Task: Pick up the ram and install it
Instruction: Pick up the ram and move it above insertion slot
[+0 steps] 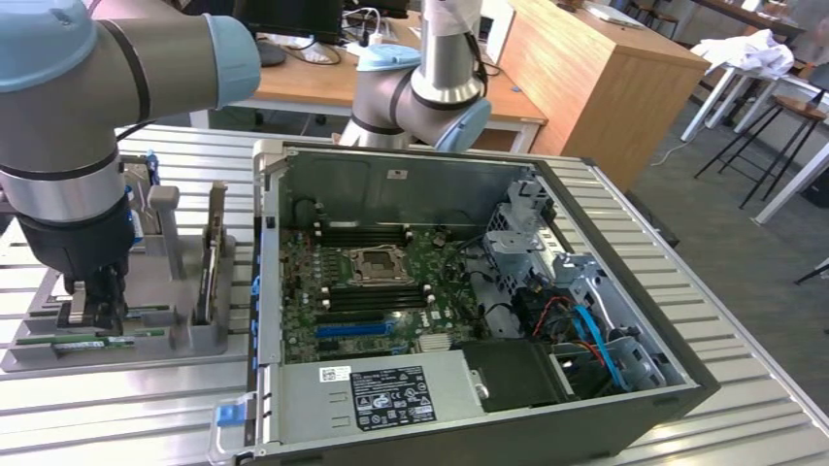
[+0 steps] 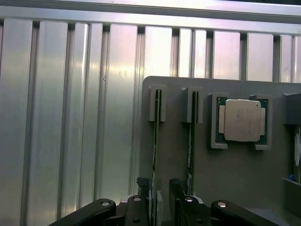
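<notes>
The black gripper [image 2: 160,207] hangs low over the grey plastic holder block [image 2: 235,179]. Its jaws are parted, one on each side of the ram [image 2: 155,136], a thin green circuit-board stick standing on edge in its slot, likely kept upright to offer both flat faces. Further along the block sits a square silver processor chip [image 2: 242,120], its print unreadable. Beyond lies the ribbed aluminium surface [image 2: 70,117].
</notes>
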You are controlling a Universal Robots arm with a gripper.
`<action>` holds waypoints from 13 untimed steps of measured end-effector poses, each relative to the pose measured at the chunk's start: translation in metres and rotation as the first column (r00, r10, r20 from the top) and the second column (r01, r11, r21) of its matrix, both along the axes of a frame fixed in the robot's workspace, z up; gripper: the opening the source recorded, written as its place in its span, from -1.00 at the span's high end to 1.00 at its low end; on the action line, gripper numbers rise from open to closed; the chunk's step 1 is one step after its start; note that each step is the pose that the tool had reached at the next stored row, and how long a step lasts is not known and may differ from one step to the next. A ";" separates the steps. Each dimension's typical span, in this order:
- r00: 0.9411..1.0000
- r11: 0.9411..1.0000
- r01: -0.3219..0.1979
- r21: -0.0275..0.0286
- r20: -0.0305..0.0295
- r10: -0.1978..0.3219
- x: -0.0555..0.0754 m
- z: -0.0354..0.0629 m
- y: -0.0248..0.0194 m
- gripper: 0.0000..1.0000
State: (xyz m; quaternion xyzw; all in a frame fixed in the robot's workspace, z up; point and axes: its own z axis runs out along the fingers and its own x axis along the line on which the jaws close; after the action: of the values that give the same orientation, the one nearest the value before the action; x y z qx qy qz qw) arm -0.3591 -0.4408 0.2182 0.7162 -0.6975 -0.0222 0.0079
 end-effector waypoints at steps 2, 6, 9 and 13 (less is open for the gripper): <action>1.000 1.000 0.000 0.000 0.000 0.000 0.000 -0.0016 0.0000 0.38; 1.000 1.000 0.000 0.000 0.000 0.000 0.000 -0.0049 0.0000 0.38; 1.000 1.000 0.000 0.000 0.000 0.000 0.000 -0.0077 0.0000 0.38; 1.000 1.000 0.000 0.000 0.000 0.000 0.000 -0.0111 0.0000 0.38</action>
State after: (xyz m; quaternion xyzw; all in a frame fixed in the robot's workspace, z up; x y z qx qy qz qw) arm -0.3592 -0.4408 0.2071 0.7162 -0.6974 -0.0222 0.0079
